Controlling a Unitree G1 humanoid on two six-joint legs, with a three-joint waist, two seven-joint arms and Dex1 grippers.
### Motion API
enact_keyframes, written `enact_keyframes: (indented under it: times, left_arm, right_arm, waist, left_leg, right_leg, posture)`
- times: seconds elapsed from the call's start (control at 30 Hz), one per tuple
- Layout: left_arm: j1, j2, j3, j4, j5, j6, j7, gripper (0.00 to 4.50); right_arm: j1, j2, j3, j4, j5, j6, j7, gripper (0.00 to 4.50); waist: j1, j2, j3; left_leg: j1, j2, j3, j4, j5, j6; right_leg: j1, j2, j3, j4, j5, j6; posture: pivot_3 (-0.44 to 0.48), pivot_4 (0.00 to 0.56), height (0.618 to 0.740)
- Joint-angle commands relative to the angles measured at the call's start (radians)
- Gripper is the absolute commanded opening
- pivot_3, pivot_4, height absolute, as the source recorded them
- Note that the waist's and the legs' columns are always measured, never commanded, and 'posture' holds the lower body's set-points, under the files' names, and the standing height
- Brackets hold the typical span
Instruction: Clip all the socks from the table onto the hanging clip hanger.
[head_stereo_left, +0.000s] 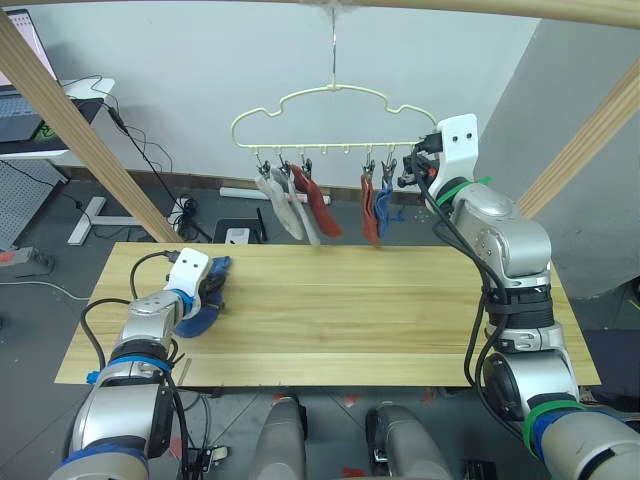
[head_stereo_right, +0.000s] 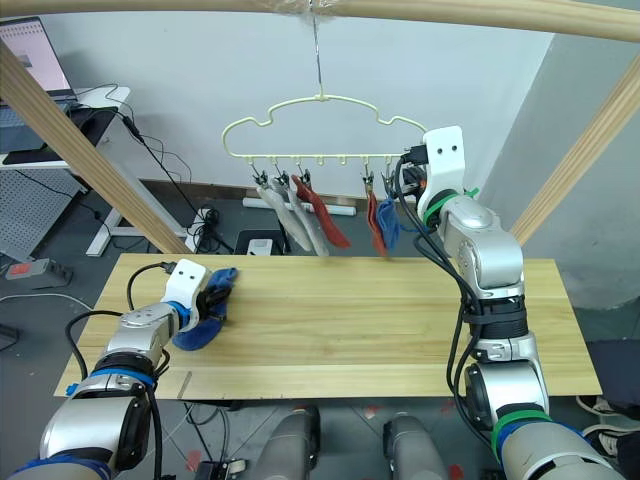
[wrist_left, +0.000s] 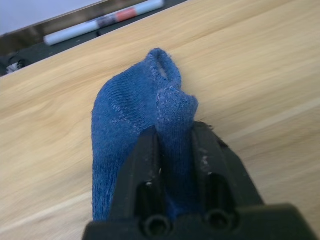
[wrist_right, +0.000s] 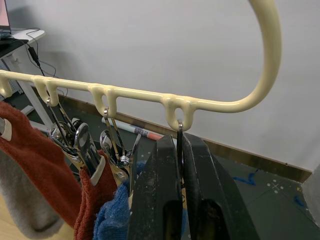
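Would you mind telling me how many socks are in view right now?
6. Five hang on the clip hanger: two grey socks, a red sock, another red sock and a blue sock. The last blue sock lies on the table, in the left gripper.
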Motion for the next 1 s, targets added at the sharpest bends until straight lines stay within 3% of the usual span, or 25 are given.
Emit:
enact_keyframes:
  times: [0.03,0.2,0.4,0.53,0.77,1.0]
  left_arm:
    - [0.052,-0.009,0.005,-0.201,-0.052,0.051,-0.080,0.01]
    - [0.154,-0.017,0.011,-0.523,-0.120,0.206,-0.120,0.01]
    - [0.267,-0.068,-0.017,-1.005,-0.312,0.398,-0.190,0.01]
    - [0.280,-0.120,-0.113,-1.187,-0.290,0.341,-0.187,0.01]
    - [0.172,-0.293,-0.267,-1.168,-0.118,0.168,-0.036,0.01]
    - [0.105,-0.371,-0.327,-0.994,0.040,0.011,0.090,0.01]
  right_arm:
    - [-0.020,-0.033,-0.032,0.006,0.021,0.010,0.020,0.00]
    - [-0.043,-0.058,-0.048,0.025,0.051,0.047,0.045,0.00]
    - [-0.110,-0.052,-0.160,0.031,0.166,0.271,0.017,0.00]
    - [-0.212,-0.036,-0.285,0.057,0.242,0.504,-0.037,0.00]
    - [-0.357,0.053,-0.490,0.044,0.266,0.802,-0.144,0.00]
    - [-0.388,0.103,-0.563,0.028,0.254,0.860,-0.185,0.00]
  waist:
    - [0.000,0.000,0.000]
    - [-0.001,0.000,0.000]
    - [0.003,-0.001,0.003]
    - [0.003,-0.001,0.005]
    - [-0.001,0.001,0.007]
    - [-0.005,0.001,0.007]
  left_leg:
    - [0.000,0.000,0.000,0.000,0.000,0.000]
    - [0.000,0.000,-0.001,0.000,0.000,0.000]
    - [0.000,0.000,-0.002,0.000,0.000,0.000]
    - [0.000,0.000,-0.002,0.000,0.000,0.000]
    - [0.000,-0.001,-0.002,0.000,0.000,0.000]
    - [0.000,-0.001,0.000,-0.002,0.000,0.000]
  right_leg:
    - [0.000,0.000,0.000,0.000,0.000,0.000]
    - [0.000,0.000,0.000,0.000,0.000,0.000]
    - [0.001,-0.001,0.000,0.000,0.000,0.000]
    - [0.001,-0.001,0.001,0.000,0.000,0.000]
    - [0.001,0.000,0.001,-0.001,0.000,0.000]
    - [0.001,0.000,0.002,-0.005,0.000,0.000]
  posture:
    - [0.059,0.268,0.740]
    - [0.070,0.268,0.740]
    - [0.078,0.270,0.740]
    - [0.068,0.269,0.740]
    - [0.051,0.267,0.740]
    - [0.039,0.264,0.740]
